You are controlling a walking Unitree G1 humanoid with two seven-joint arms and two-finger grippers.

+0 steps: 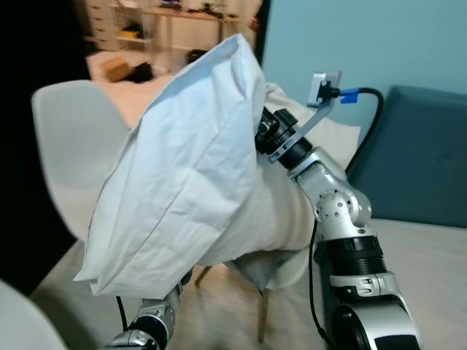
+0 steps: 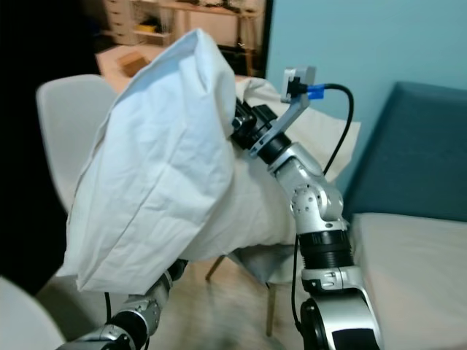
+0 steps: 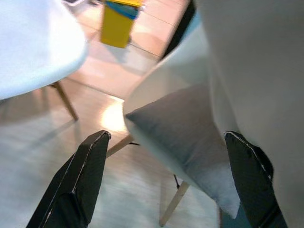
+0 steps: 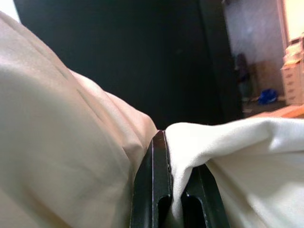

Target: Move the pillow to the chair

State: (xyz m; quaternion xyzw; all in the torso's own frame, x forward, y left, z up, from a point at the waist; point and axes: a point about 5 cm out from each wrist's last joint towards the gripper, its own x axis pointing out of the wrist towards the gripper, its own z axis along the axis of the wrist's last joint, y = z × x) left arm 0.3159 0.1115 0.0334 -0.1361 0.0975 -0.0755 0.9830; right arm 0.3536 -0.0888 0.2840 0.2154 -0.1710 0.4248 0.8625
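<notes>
A big white pillow [image 1: 190,168] is held up in front of me, and it hides much of the scene. My right gripper [image 4: 178,190] is shut on a fold of the pillow's fabric; its wrist [image 1: 288,142] reaches into the pillow's upper right side. My left arm [image 1: 149,321] comes up underneath the pillow. The left gripper [image 3: 167,137] is open, its fingers wide apart, with the pillow's cloth against one finger [image 3: 247,175]. A white chair [image 1: 73,146] stands at the left behind the pillow. Another white chair with wooden legs [image 3: 180,80] carries a grey cushion [image 3: 185,137] below the pillow.
A dark blue sofa back [image 1: 423,153] and a beige seat [image 1: 430,255] lie to the right, below a light blue wall. A further white chair edge [image 1: 18,321] sits at the lower left. Shelves and boxes stand far back; a yellow object [image 3: 118,23] is on the floor.
</notes>
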